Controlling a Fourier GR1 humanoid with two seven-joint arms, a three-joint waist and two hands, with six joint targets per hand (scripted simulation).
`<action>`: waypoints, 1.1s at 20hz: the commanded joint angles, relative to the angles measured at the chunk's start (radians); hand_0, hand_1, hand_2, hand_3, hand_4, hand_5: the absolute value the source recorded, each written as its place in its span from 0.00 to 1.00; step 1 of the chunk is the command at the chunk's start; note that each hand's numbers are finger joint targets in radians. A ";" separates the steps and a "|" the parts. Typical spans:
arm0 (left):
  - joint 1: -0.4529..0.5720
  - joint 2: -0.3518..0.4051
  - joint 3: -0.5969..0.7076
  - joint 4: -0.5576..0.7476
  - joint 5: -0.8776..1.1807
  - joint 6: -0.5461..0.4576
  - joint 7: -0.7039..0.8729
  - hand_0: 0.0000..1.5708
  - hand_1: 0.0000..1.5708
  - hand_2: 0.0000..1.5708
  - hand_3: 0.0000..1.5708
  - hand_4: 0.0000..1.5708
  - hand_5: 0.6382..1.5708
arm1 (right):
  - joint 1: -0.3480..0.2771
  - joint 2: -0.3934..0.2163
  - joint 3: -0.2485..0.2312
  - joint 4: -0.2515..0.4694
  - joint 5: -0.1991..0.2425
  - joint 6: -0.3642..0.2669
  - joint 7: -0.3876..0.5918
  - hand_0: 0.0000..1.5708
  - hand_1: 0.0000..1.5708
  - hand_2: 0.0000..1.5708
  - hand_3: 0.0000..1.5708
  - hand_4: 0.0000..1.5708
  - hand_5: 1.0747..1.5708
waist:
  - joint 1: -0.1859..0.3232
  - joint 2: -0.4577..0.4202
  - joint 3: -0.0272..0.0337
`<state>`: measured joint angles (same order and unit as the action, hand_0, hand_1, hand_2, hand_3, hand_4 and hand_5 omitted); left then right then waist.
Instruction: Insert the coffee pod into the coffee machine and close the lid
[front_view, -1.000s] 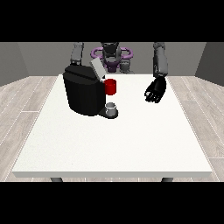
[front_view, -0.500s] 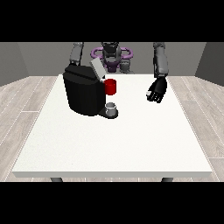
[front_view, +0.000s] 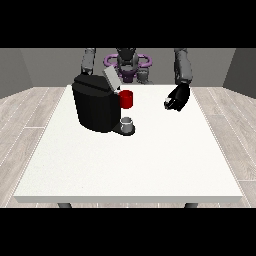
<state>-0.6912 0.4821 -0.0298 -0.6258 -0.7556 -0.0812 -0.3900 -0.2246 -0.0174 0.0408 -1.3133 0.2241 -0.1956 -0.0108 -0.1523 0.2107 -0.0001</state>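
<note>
White table (front_view: 125, 165) fills most of the view, its near edge towards the camera, its far edge at the robot.

Robot (front_view: 129, 62) stands behind the far edge, at its middle, small at the top of the view.

Coffee machine (front_view: 96, 102): black, on the far-left part of the table, close to the left edge. Lid (front_view: 111, 77) is raised and tilted up at the machine's top right. A red thing at the machine (front_view: 126, 99) sits just beside its right side, under the lid. A grey thing (front_view: 128, 123) stands on the machine's low base at front right; cannot tell whether it is the pod.

Arm at the view's right (front_view: 182, 70) comes down from the shoulder nearly upright over the far-right part of the table. Its hand (front_view: 177, 97) hangs above the table top near the far-right corner, well apart from the machine, palm turned towards the machine and down. Fingers curl inward a little; a small white thing shows in them.

Arm at the view's left (front_view: 88, 61) shows only above the machine; its hand is hidden behind the machine.
</note>
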 joint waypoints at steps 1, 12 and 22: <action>-0.051 -0.005 0.025 0.002 0.023 -0.085 0.015 0.92 0.92 0.91 0.86 0.34 1.00 | -0.015 0.001 -0.014 0.042 -0.005 0.002 0.014 0.00 0.00 0.00 0.00 0.00 1.00 | 0.011 -0.039 0.0001; -0.218 -0.077 0.001 -0.082 0.012 -0.283 0.194 0.85 0.85 0.86 0.84 0.38 1.00 | -0.031 -0.026 -0.040 0.131 -0.024 0.038 -0.006 0.00 0.00 0.00 0.00 0.00 1.00 | -0.005 -0.146 0.0008; -0.340 -0.157 0.057 -0.138 0.060 -0.349 0.303 0.61 0.61 0.74 0.86 0.33 1.00 | -0.100 -0.052 -0.100 0.157 -0.059 0.033 -0.059 0.00 0.00 0.00 0.00 0.00 1.00 | 0.001 -0.121 0.0006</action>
<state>-0.9690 0.3614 0.0069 -0.7394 -0.7143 -0.4080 -0.1451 -0.2718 -0.0339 -0.0114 -1.1872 0.1822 -0.1663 -0.0551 -0.1614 0.0693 0.0005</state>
